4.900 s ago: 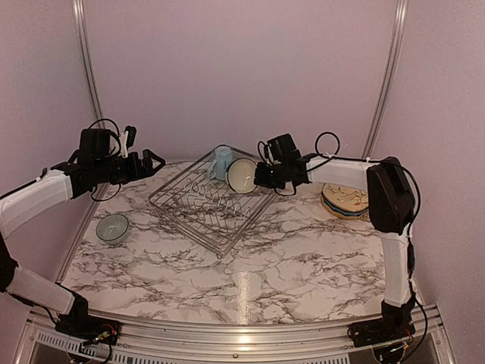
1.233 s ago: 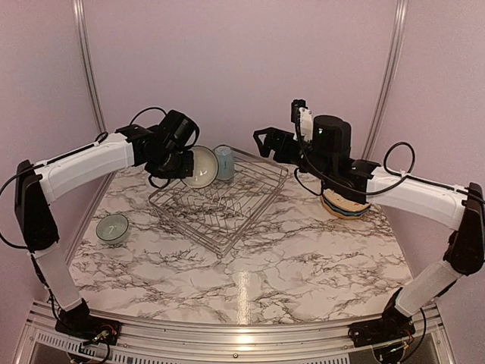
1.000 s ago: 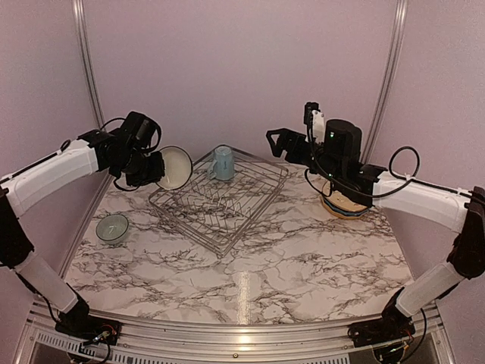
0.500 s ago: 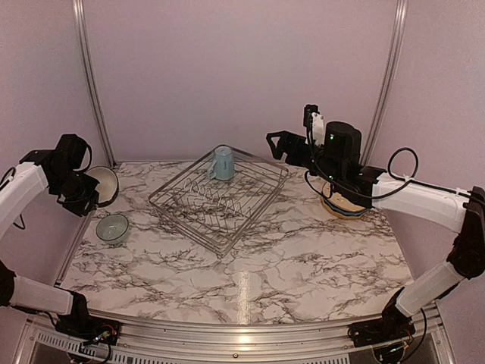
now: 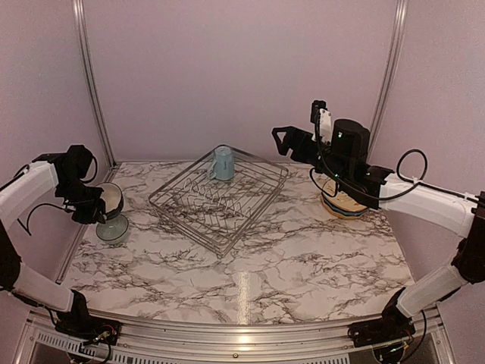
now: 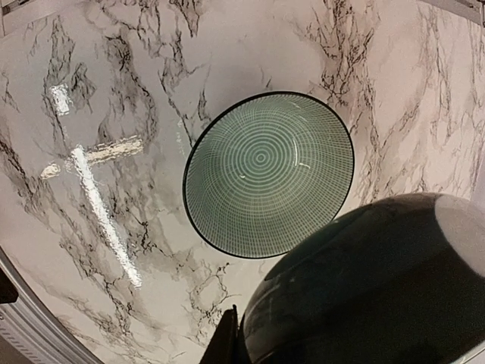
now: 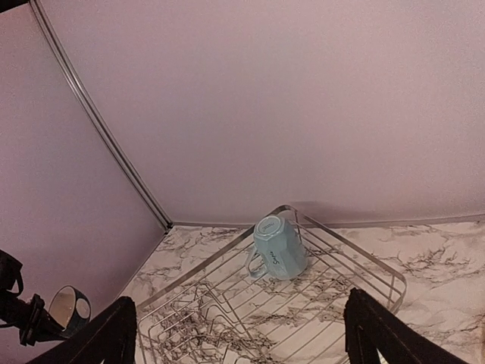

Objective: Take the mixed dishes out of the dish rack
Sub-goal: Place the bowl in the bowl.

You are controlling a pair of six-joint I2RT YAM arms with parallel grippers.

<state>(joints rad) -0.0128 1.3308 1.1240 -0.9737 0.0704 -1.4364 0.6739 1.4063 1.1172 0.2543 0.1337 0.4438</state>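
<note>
Lowered since half a second ago, the left gripper (image 5: 97, 206) now clamps the dark teal bowl (image 5: 111, 199) by its rim, over the grey-green bowl (image 5: 112, 230). The right gripper (image 5: 283, 142) hangs high, fingers wide apart, holding nothing. On the marble table (image 5: 303, 250) stands the wire dish rack (image 5: 189, 220), stacked plates (image 5: 345, 206) to its right, a pale blue mug (image 5: 222, 163) in its far corner. Lilac walls surround the table.

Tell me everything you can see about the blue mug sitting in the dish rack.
The pale blue mug looks like glossy ceramic, with small dark lettering on its side and one loop handle. It rests upside down and tilted, base uppermost, in the far corner of the wire dish rack, close to the rim. It is the only dish in the rack, and nothing but the rack's wires appears to touch it.
</note>
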